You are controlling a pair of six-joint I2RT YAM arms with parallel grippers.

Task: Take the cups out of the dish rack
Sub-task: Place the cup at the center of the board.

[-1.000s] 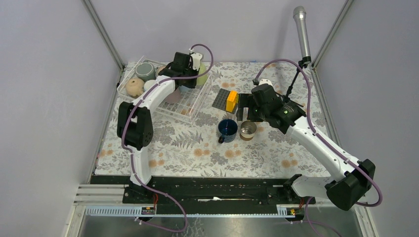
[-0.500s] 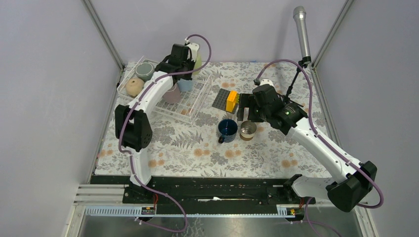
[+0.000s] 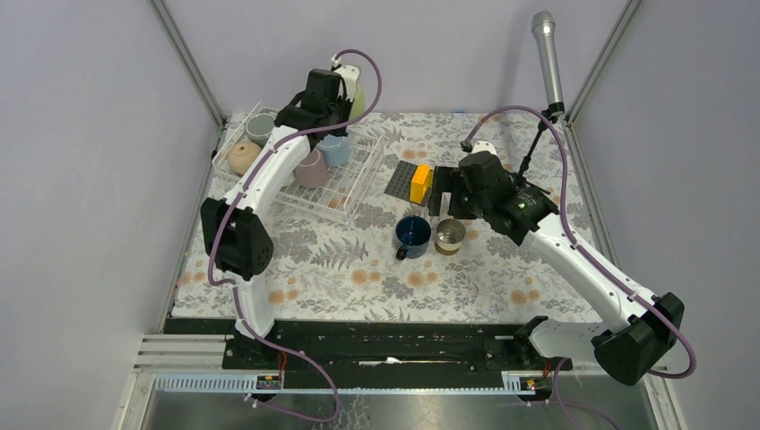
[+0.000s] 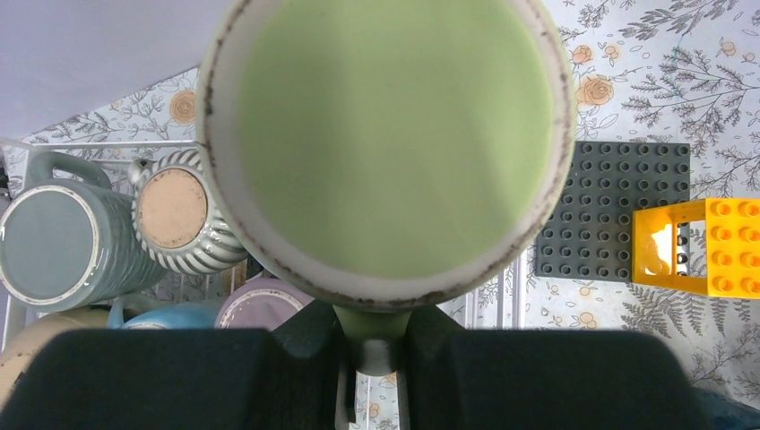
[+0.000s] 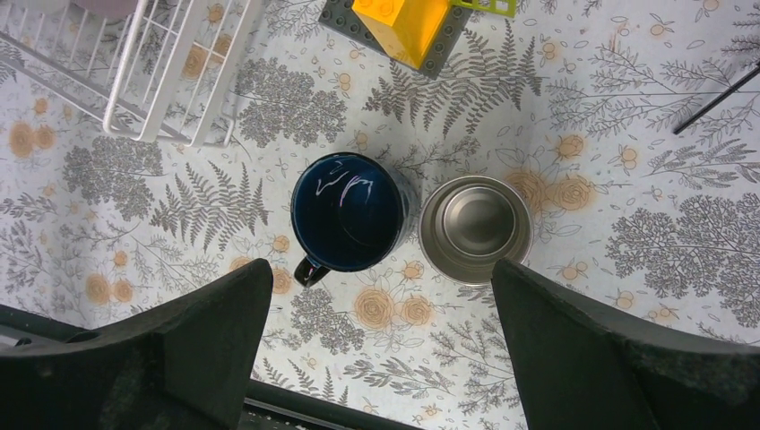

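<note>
Since the earlier frames the left arm is seen to have been raised from the middle of the dish rack [image 3: 358,188] toward its far side, and the pale green mug [image 4: 385,134] has been carried up with it; the right arm is unchanged. The left end effector [image 4: 372,349] is pressed together on the mug's handle, so the mug hangs just beyond the fingertips, clear of the wires. One round face is turned to the wrist camera, which puts its long axis roughly in line with the fingers rather than upright. The coming move is judged to turn on one relation: open surface [image 5: 672,242] lies to the right of this end effector, past the rack's edge, and the mug needs turning upright there. Below and to the left of it, inside the rack, a ribbed grey-white mug [image 4: 184,215], a grey-blue mug [image 4: 54,242], a mauve mug [image 4: 264,309] and a light blue mug [image 4: 170,315] are packed touching. The right end effector [image 5: 381,296] is spread wide and empty above a glossy navy mug [image 5: 348,212] and a brushed steel mug [image 5: 475,228], which stand upright and just beside each other. The glaze looks smooth, with a speckled rim.
</note>
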